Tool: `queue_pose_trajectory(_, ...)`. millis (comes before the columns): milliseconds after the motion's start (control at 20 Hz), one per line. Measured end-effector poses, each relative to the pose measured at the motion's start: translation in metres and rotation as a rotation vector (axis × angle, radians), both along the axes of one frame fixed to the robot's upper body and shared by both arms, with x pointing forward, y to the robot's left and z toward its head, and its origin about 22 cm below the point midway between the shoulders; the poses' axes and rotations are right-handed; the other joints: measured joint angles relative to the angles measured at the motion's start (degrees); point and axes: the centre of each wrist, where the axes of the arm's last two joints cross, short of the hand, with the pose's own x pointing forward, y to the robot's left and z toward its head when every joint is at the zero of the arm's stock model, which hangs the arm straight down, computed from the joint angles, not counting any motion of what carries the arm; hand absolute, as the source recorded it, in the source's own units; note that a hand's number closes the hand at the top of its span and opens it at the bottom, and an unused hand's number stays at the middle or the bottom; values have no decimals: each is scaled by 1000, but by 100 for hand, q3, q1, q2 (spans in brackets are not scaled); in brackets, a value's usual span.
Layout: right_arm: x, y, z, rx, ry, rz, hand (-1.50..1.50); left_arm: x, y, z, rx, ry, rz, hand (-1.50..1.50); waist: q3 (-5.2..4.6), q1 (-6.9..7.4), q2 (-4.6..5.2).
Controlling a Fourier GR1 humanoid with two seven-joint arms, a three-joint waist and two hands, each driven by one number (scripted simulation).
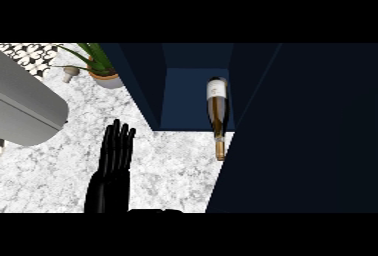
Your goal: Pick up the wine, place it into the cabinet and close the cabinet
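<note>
Wine: the wine (216, 112) is a long bottle on its side. Its fat end with the white label is inside the cabinet. Its thin neck points back at the robot and sticks out past the front edge, over the worktop.
Cabinet: the cabinet (188, 100) is dark blue and stands on the worktop. It is open, and the wine is the only thing seen in it.
Door: the door (295, 150) is a big dark blue panel on the right. It is swung wide open and comes down to the bottom of the view. The wine's neck is just beside its edge.
Left hand: the left hand (109, 177) is black and shows low on the left, over the worktop. It is well apart from the wine and touches nothing.
Fingers: the fingers (118, 142) are straight and close together. They point up the view and hold nothing.
Worktop: the worktop (170, 170) is white and grey marble.
Plant: a green plant (92, 57) sits in an orange pot (109, 80) at the back, just left of the cabinet.
Grey thing: a big grey thing (29, 107) with round corners fills the left side. What it is cannot be told.
Tiles: black and white tiles (33, 54) show in the top left corner.
</note>
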Motion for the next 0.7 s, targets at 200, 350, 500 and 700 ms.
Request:
queue_pose_trajectory(200, -2, 2, 1, -19, 3, 46, 150, -17, 20, 1, 12, -3, 3, -150, -9, 19, -4)
queue_pose_trajectory(350, -1, 5, 3, -24, -8, 65, 150, -28, 37, 4, 22, -1, 10, -150, -16, 36, -8)
queue_pose_trajectory(500, 1, 8, 4, -28, -15, 72, 150, -35, 53, 4, 22, -1, 19, -150, -22, 57, -8)
queue_pose_trajectory(700, 4, 12, 6, -28, -2, 63, 150, -42, 72, 9, 21, -6, 33, -150, -31, 110, -16)
